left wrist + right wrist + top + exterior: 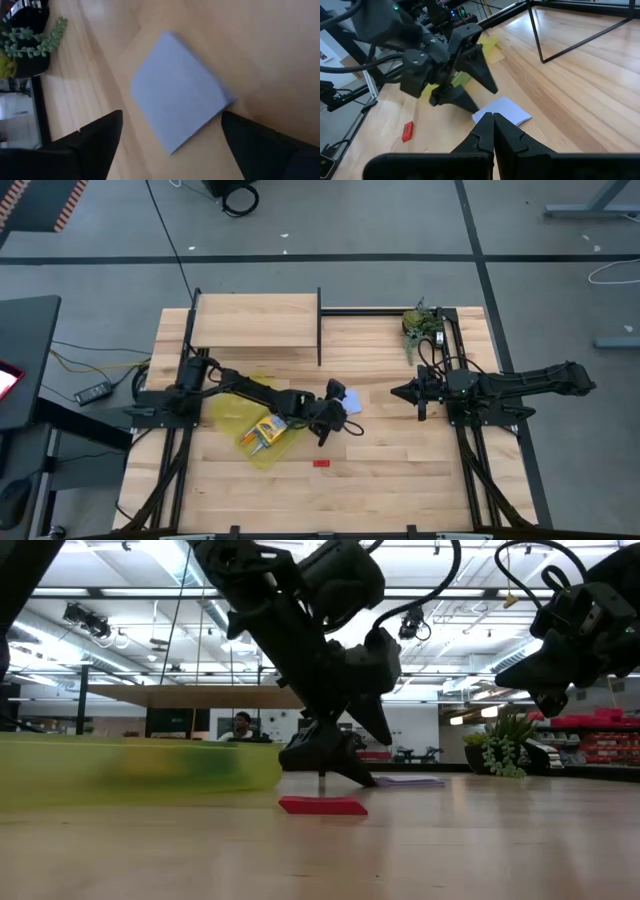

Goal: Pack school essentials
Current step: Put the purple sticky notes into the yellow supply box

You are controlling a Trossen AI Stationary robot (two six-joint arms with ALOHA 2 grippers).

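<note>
Left gripper [338,418] spread astride pale blue note pad [177,90], mid-table.
Crayon box [266,429] inside yellow translucent pouch [232,417]; right gripper [493,131] pressed together.

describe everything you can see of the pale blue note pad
The pale blue note pad is a plain square block, seemingly paper, lying flat on the wooden table near its middle. The left gripper stands over it with fingers spread either side of one corner; whether they touch it cannot be told.
</note>
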